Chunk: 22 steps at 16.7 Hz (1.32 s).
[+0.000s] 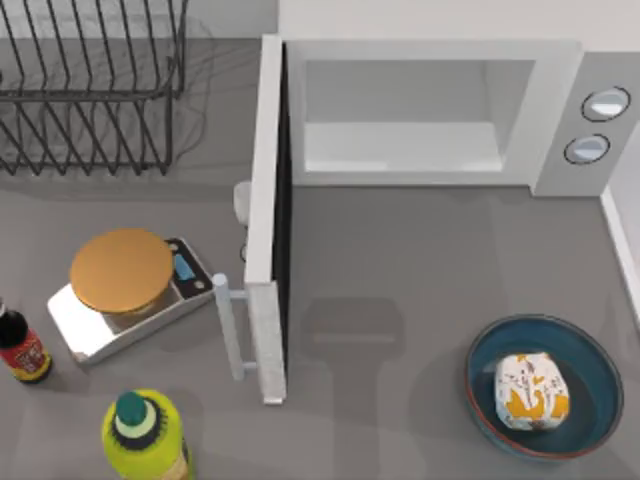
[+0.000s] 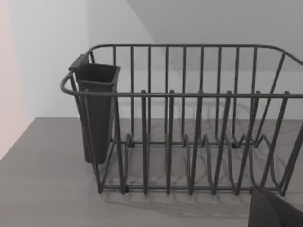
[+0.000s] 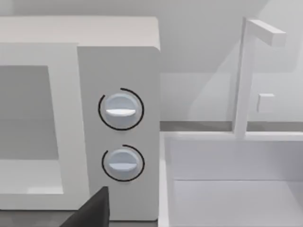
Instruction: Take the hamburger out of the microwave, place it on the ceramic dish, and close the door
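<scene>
One hamburger (image 1: 531, 391) sits inside the ceramic dish (image 1: 590, 372), at the near right part of the desk (image 1: 400, 270) in the top view. It is a small round bundle in white paper with orange-yellow marks on it. The dish is a wide, shallow blue bowl with a thin red-brown rim, and it is much wider than the hamburger.

Near the front left stands a yellow-green bottle (image 1: 146, 437) with a green cap. Beside it, at the left edge, is a small dark bottle (image 1: 20, 347) with a red label. A little farther back is a kitchen scale (image 1: 128, 295) with a round copper-orange plate on top.

Next comes the door (image 1: 267, 230). It is swung wide open and sticks out toward the front, with its white bar handle (image 1: 230, 325) on the side facing the scale.

At the back is the microwave (image 1: 440, 110), a big white box. Its pale inside looks bare. Two round dials (image 3: 120, 109) with black rings sit on its right panel.

Far back on the left is a dark wire dish rack (image 2: 189, 118) with a small dark cup hung on one end.

A dark shape shows at the edge of each wrist view, maybe part of the fingers, but I cannot tell if the fingers are apart or together on either arm.
</scene>
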Tool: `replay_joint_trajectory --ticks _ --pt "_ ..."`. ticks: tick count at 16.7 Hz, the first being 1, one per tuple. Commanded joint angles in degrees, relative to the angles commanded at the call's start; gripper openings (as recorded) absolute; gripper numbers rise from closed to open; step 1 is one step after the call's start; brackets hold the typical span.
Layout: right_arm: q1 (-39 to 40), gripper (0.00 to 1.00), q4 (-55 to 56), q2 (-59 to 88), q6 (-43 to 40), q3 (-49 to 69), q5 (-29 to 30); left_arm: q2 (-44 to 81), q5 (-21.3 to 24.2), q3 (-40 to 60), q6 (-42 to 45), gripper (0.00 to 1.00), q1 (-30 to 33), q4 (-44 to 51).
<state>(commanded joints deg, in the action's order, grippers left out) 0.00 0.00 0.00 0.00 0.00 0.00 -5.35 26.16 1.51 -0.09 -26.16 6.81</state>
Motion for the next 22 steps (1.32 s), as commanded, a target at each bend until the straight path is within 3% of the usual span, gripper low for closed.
replay_joint_trajectory --ticks 7,10,16,22 --pt "0.0 1.0 0.0 0.0 0.0 0.0 0.0 0.5 -0.5 -0.1 0.0 0.0 0.5 -0.4" --pt "0.0 1.0 0.0 0.0 0.0 0.0 0.0 2.7 -5.7 0.0 0.1 0.0 5.7 -2.5" --pt "0.0 1.0 0.0 0.0 0.0 0.0 0.0 8.5 -21.0 0.0 0.1 0.0 21.0 -8.2" --pt "0.0 1.0 0.0 0.0 0.0 0.0 0.0 9.2 -22.6 0.0 0.1 0.0 22.6 -9.0"
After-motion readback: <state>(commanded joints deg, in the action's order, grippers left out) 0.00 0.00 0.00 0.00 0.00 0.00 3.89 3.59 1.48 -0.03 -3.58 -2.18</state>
